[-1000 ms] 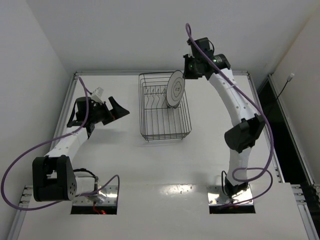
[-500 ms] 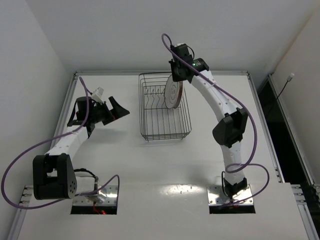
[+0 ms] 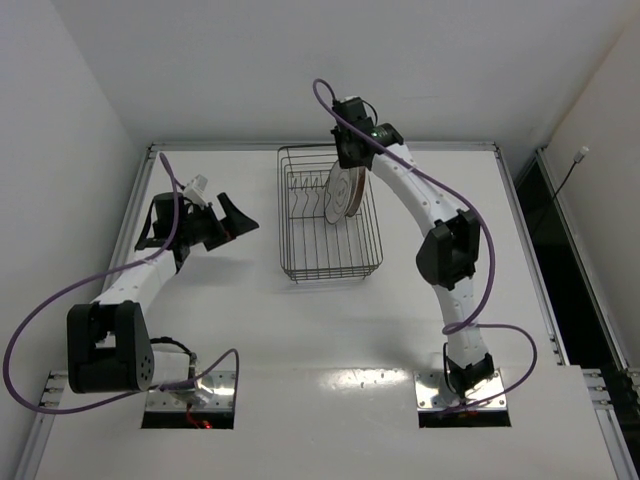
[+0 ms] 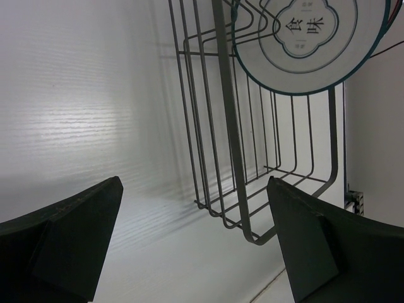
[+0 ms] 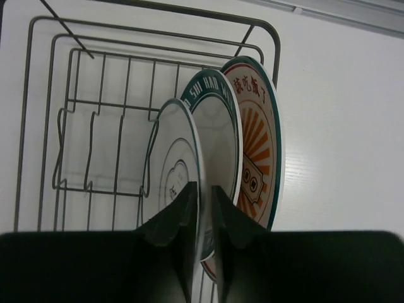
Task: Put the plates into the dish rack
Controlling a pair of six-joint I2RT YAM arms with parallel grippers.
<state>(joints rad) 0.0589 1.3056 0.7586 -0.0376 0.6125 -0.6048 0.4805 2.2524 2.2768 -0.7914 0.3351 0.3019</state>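
While right jaws clamp thin-rimmed plate (image 5: 172,161) upright in dish rack (image 3: 320,250), seemingly seated; left jaws apart

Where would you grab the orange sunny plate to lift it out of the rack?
Pinch its top rim, coming straight down from above. The orange plate stands on edge in the dish rack, so only that upper edge rises clear of the wires. The lettered plate stands close beside it, so one finger would probably have to slip into that narrow gap.
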